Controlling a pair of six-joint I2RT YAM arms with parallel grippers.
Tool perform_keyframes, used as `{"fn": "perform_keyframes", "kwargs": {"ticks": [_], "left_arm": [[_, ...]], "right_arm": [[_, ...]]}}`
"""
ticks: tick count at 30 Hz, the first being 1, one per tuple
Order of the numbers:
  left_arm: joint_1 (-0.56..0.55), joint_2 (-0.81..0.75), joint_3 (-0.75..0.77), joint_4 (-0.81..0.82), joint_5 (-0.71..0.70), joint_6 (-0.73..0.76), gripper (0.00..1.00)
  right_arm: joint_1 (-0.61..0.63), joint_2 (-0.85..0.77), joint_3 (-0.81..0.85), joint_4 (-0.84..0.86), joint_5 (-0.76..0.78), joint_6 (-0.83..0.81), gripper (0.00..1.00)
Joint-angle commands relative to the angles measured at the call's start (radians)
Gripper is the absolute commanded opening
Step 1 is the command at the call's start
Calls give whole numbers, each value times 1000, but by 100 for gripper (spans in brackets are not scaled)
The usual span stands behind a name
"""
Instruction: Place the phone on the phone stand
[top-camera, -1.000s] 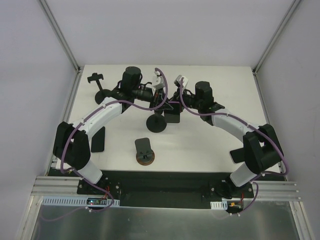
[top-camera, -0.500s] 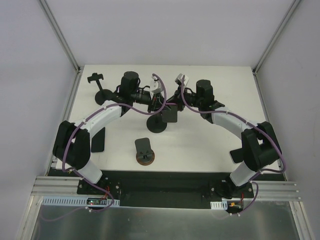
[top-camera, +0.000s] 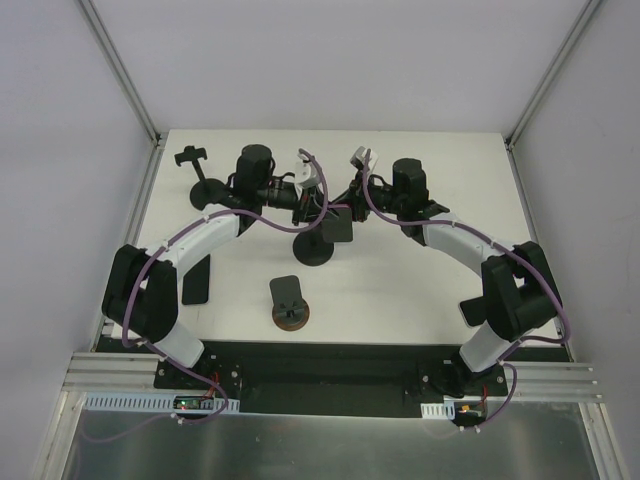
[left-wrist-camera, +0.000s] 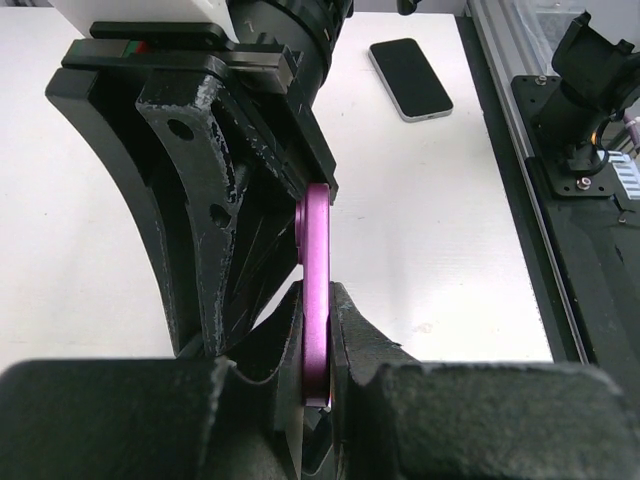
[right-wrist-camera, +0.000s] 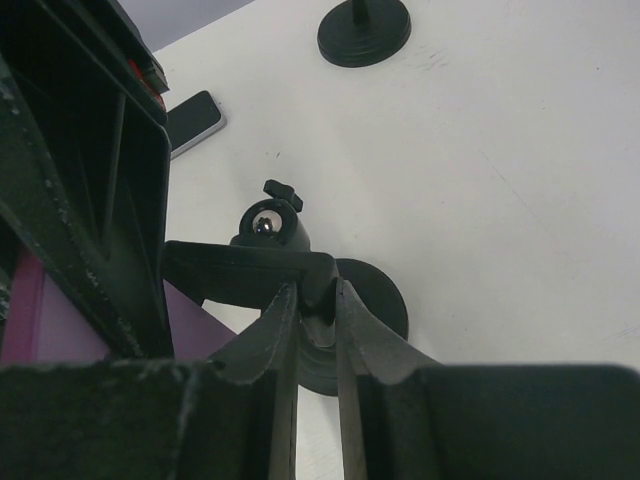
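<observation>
My left gripper (left-wrist-camera: 318, 300) is shut on the lower edge of a purple phone (left-wrist-camera: 316, 250), holding it upright and edge-on. The phone's purple back also shows in the right wrist view (right-wrist-camera: 190, 322). My right gripper (right-wrist-camera: 318, 300) is shut on the black cradle (right-wrist-camera: 250, 272) of the phone stand, above its ball joint (right-wrist-camera: 268, 222) and round base (right-wrist-camera: 378, 300). In the top view both grippers, left (top-camera: 312, 205) and right (top-camera: 346, 202), meet at mid-table over the stand's base (top-camera: 312, 250), with a dark slab (top-camera: 338, 228) between them.
A second phone (top-camera: 197, 278) lies at the left and a third (top-camera: 470, 310) at the right edge. Another black stand (top-camera: 203, 188) is at the back left. A stand on a brown base (top-camera: 290, 312) is near the front.
The left gripper and the dark slab between the grippers have shifted slightly left, over the stand's base. Both grips are unchanged.
</observation>
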Motion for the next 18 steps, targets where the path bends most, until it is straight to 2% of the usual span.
{"fn": "perform_keyframes", "kwargs": {"ticks": [1,4,14,16,18], "left_arm": [[29,-15,79,111,42,7,0],[43,2,86,126,74,-24,0],[76,-29,40,138,33,-24,0],[76,-52,15,140,-50,-38,0],[70,-105,-25,161,-162,-50,0]], "right_arm": [[3,14,18,-31,-83,31,1],[0,17,20,-31,-92,33,1],[-5,14,17,-29,-62,38,0],[-5,0,0,-19,-8,42,1],[0,-30,-29,20,108,71,1]]}}
